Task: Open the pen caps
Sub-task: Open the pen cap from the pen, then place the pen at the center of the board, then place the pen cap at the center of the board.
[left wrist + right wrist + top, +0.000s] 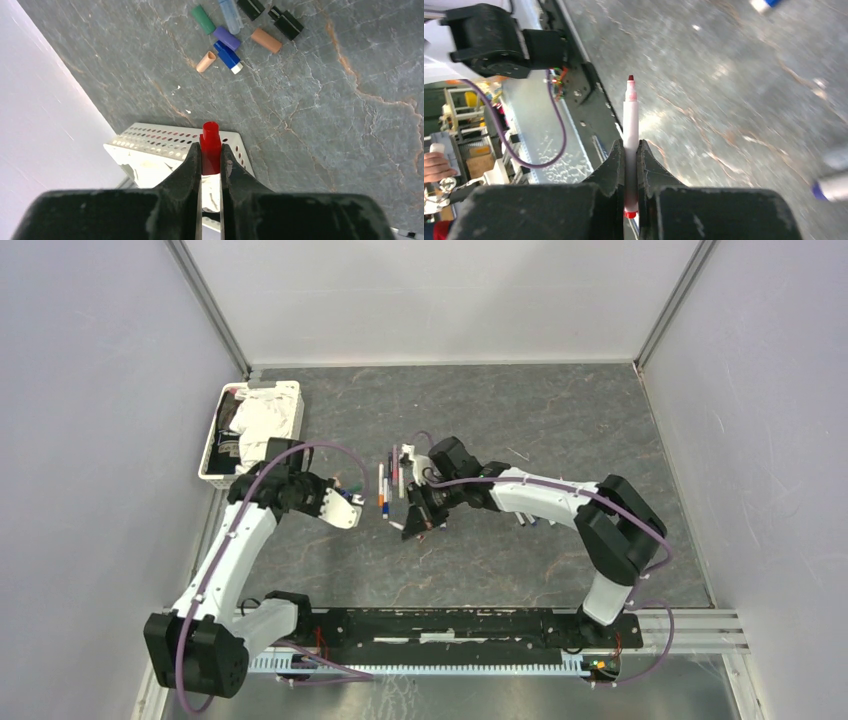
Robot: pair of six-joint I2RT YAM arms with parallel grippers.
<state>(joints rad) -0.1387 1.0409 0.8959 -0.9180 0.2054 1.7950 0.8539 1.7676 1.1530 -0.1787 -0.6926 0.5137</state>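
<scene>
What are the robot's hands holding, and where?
Left hand pinches a red cap by one end. Right hand pinches an uncapped pen by its rear barrel.

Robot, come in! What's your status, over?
Left gripper shut on red cap. Right gripper shut on white pen, red tip bare. Loose caps lie off to the side, nothing blocking.

You see grey marbled tabletop [540, 410] with rust-coloured veins, plain pale walls [100, 390] on three sides, aluminium corner posts [210, 310], even soft light. Beyond near edge, cluttered shelving [459, 107] shows, blurred.
</scene>
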